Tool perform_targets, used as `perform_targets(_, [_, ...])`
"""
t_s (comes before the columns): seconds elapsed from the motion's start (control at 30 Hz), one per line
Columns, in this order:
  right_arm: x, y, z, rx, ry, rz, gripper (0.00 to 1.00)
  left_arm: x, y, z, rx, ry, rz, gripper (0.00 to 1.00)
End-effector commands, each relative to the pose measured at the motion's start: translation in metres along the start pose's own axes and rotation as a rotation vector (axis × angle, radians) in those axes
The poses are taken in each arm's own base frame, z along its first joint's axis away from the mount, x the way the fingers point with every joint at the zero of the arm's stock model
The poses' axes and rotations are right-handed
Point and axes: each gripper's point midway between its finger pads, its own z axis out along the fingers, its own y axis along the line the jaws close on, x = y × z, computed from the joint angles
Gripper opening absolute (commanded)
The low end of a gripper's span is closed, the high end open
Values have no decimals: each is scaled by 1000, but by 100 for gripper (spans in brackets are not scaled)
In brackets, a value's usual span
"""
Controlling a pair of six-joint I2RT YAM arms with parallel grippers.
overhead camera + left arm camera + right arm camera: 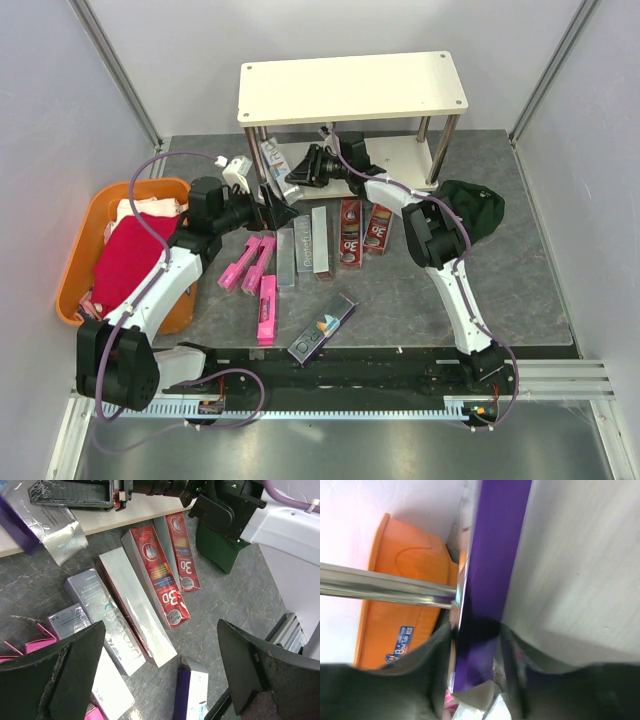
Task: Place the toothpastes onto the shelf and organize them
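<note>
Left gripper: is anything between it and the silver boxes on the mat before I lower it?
Nothing visible. The left gripper hangs open directly above the silver boxes, bare air between; the right arm is off at the shelf, beyond the red boxes.

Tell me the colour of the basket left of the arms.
The basket is orange, seen best in the top external view.

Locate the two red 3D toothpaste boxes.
Top view: the red 3D boxes lie side by side on the table before the shelf, between the silver-grey boxes and the right arm.
</note>
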Motion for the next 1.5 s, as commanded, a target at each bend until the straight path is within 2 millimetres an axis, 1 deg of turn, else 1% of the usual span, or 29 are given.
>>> perform_targets(0.0, [-8, 11, 4, -33, -15, -31, 55, -11, -1, -5, -12, -46, 72, 100])
perform_targets(0.07, [-12, 10, 2, -15, -34, -30, 62, -10, 0, -6, -16, -46, 72, 100])
perform_targets(0.13, [-11, 7, 1, -3, -40, -27, 66, -10, 0, -6, -17, -47, 74, 100])
perform_targets(0.17, [-13, 9, 0, -2, -47, -30, 66, -10, 0, -6, -17, -47, 74, 100])
perform_targets(0.23, [-14, 6, -1, 17, -63, -23, 65, -10, 0, -6, -19, -48, 75, 100])
perform_targets(0.27, [-18, 12, -4, 13, -75, -30, 63, -10, 0, -7, -19, -49, 78, 100])
perform_targets(0.3, [-14, 8, -5, 25, -77, -19, 62, -10, 0, -7, -21, -50, 78, 100])
perform_targets(0.37, [-16, 15, -7, 18, -90, -24, 56, -9, 2, -7, -25, -48, 75, 100])
perform_targets(0.5, [-4, 13, -6, 37, -79, -22, 50, -7, 4, -6, -31, -45, 75, 100])
perform_targets(0.6, [12, 9, -2, 65, -56, -23, 41, -7, 4, -6, -32, -44, 77, 100])
perform_targets(0.63, [13, 11, -3, 72, -62, -25, 38, -7, 5, -6, -36, -46, 77, 100])
perform_targets(0.67, [14, 11, -4, 75, -63, -18, 37, -7, 4, -6, -33, -45, 79, 100])
perform_targets(0.7, [23, 7, -5, 83, -49, -3, 36, -6, 5, -6, -36, -43, 77, 100])
perform_targets(0.77, [22, 13, -8, 74, -71, -4, 34, -6, 6, -6, -39, -43, 76, 100])
perform_targets(0.8, [32, 6, -10, 85, -63, 33, 33, -6, 6, -5, -40, -44, 76, 100])
perform_targets(0.83, [28, 15, -13, 62, -86, 30, 31, -6, 6, -5, -39, -42, 76, 100])
perform_targets(0.87, [36, 10, -14, 66, -82, 51, 30, -5, 7, -5, -43, -42, 75, 100])
perform_targets(0.93, [32, 20, -15, 36, -114, 60, 29, -5, 8, -5, -43, -40, 74, 100])
perform_targets(1.03, [31, 21, -15, 32, -135, 69, 29, -5, 8, -4, -45, -41, 76, 100])
perform_targets(1.17, [17, 26, -11, 18, -182, 95, 27, -5, 8, -4, -43, -40, 74, 100])
perform_targets(1.2, [11, 25, -11, 22, -211, 101, 26, -6, 8, -5, -46, -42, 74, 100])
perform_targets(1.33, [2, 21, -6, 24, -256, 162, 20, -4, 8, -5, -45, -41, 76, 100])
perform_targets(1.4, [-5, 23, -6, 9, -283, 172, 16, -5, 7, -6, -44, -43, 79, 100])
perform_targets(1.43, [-8, 20, -5, 18, -304, 181, 15, -5, 8, -6, -46, -43, 76, 100])
perform_targets(1.47, [-8, 18, -6, 25, -311, 199, 14, 0, 9, -7, -53, -25, 66, 100])
